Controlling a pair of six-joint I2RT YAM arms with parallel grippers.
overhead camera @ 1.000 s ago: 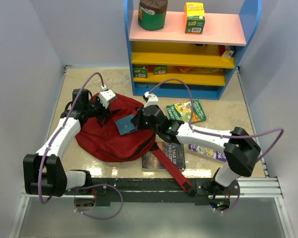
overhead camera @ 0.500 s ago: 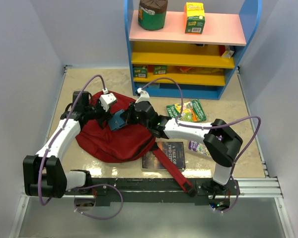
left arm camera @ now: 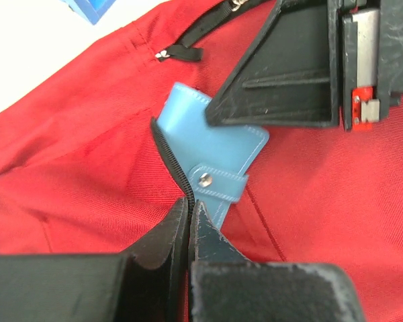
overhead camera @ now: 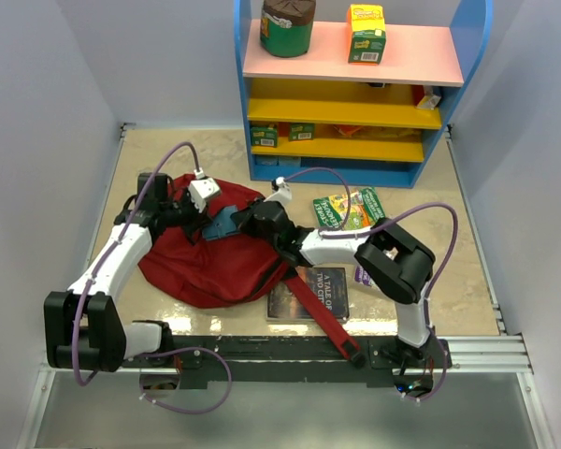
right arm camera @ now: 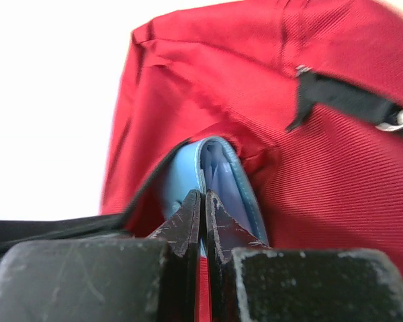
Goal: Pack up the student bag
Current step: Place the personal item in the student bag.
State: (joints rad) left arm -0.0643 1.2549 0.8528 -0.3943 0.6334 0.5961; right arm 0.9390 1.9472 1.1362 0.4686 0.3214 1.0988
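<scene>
The student bag [overhead camera: 201, 262] lies dark red and slumped on the table left of centre. In the left wrist view my left gripper [left arm camera: 188, 209] is shut on the black zipper edge of the bag's opening [left arm camera: 169, 153]. A small blue pencil case [left arm camera: 218, 157] with a snap strap pokes out of that opening. My right gripper [right arm camera: 203, 201] is shut on the case's edge [right arm camera: 218, 168], with red bag fabric [right arm camera: 322, 168] around it. From above, the left gripper [overhead camera: 208, 217] and the right gripper [overhead camera: 244, 223] meet over the bag's top, with the case [overhead camera: 224, 224] between them.
A dark book [overhead camera: 309, 290] lies beside the bag under its long red strap [overhead camera: 323, 318]. A green book [overhead camera: 351, 208] lies behind the right arm, and a purple one [overhead camera: 363, 275] peeks from under the right arm. The blue shelf unit [overhead camera: 355, 94] stands at the back.
My right gripper has moved the blue pencil case a little left and down at the opening held by my left gripper. The left arm has stayed put.
</scene>
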